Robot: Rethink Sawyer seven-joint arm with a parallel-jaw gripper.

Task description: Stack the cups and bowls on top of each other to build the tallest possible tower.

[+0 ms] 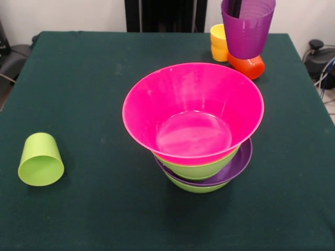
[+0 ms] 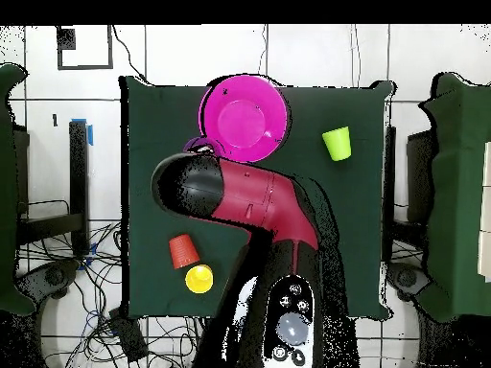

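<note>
Dark green cloth covers the table (image 1: 78, 78). At the front view's top, the end effector (image 1: 236, 6) holds the purple cup (image 1: 247, 29) aloft, dark fingers inside its rim — mostly cut off. Below and close beside stands the tower (image 1: 196, 130); centre over the pink bowl (image 1: 192, 112) before lowering.

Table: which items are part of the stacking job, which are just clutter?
Job:
- tower: pink bowl on top, lime green and purple bowls under it
- purple cup, raised close beside the pink bowl's rim
- yellow-orange cup, upright
- orange cup, on its side
- lime green cup, on its side

Lying about:
- cables on the floor beside the table
</note>
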